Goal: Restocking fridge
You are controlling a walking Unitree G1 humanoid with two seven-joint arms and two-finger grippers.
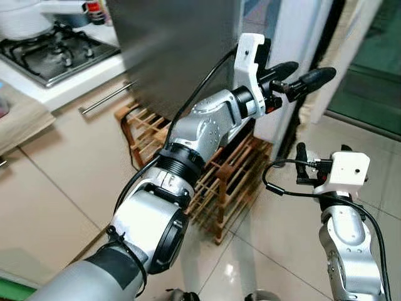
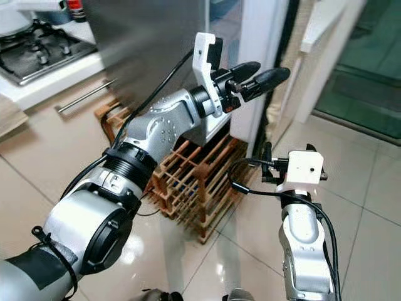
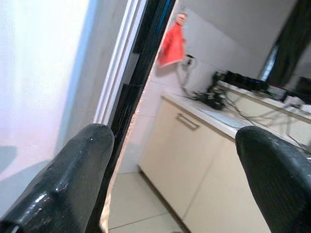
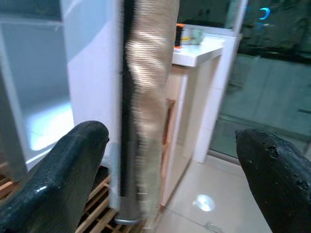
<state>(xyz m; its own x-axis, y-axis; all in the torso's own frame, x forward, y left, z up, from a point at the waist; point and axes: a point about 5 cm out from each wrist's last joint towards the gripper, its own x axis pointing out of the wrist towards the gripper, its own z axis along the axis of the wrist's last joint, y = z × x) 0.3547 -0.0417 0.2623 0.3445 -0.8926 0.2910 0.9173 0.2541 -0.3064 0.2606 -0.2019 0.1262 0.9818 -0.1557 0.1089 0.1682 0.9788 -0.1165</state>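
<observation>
Fridge, a tall grey-steel cabinet [image 1: 178, 50], stood ahead of us beside the white counter [image 1: 59, 88] carrying a black gas hob [image 1: 53, 53] at far left; beneath that counter ran beige cupboard fronts with a long metal bar handle [image 1: 106, 97]; a low brown wooden slatted rack [image 1: 229, 182] sat on the pale tiled floor [image 1: 276, 251] at the fridge's foot; our left gripper [image 1: 296, 75] was raised at the fridge's right edge, by its white door [image 2: 260, 69], with its two black fingers [image 3: 73, 179] spread apart and holding nothing; through the left wrist camera one finger lay against the door's dark edge seal [image 3: 141, 73], though we could not tell if it touched; further right, our right gripper [image 1: 302, 164] hung lower, near the rack and above the floor, its fingers [image 4: 58, 174] parted wide and empty, pointing toward the door's lower edge; a dark glass door [image 1: 369, 69] closed the scene at far right.
</observation>
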